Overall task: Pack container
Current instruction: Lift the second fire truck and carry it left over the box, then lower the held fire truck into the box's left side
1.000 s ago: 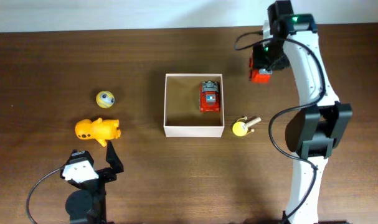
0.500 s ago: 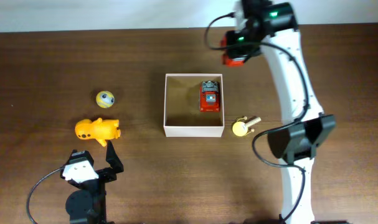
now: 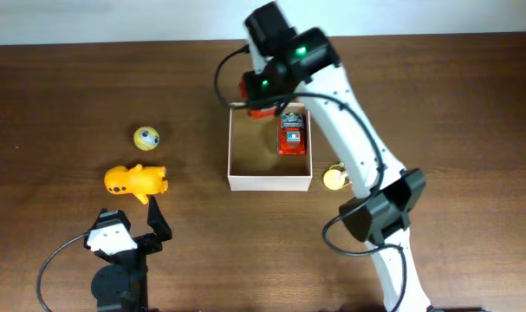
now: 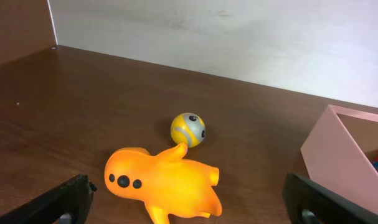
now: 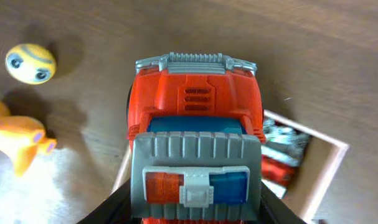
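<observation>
The right gripper (image 3: 263, 94) is clamped on a red toy truck (image 5: 195, 124) over the far rim of the container (image 3: 269, 181), mid-table with another red truck (image 3: 291, 137) inside (its arm half-hides a yellow toy (image 3: 334, 179)), while the left gripper (image 4: 198, 208) gapes by an orange toy animal and a yellow ball (image 4: 188, 129).

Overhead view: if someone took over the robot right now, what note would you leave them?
Right fingers: shut on a red-and-grey toy truck, above the back edge of the square white-walled box.
Left fingers: open, near the orange toy animal.
Done: a second red truck lies in the box.
Remaining: release the truck; pack the animal, yellow ball with a face, yellow round toy with a stick.
</observation>
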`<move>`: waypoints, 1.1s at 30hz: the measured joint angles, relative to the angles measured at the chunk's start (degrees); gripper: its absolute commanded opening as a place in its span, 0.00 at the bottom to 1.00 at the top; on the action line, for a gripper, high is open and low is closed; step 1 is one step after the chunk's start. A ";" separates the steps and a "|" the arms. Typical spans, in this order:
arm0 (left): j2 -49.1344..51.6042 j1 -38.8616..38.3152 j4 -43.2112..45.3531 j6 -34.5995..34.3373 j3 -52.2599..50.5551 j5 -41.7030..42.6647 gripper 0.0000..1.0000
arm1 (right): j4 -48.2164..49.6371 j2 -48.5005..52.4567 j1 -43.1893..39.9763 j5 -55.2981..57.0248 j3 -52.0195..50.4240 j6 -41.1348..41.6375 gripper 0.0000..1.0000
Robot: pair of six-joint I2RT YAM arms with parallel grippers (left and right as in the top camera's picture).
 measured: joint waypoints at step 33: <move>0.00 0.02 0.00 0.00 0.00 0.00 0.99 | 13.03 0.02 3.15 4.13 -20.83 22.43 0.44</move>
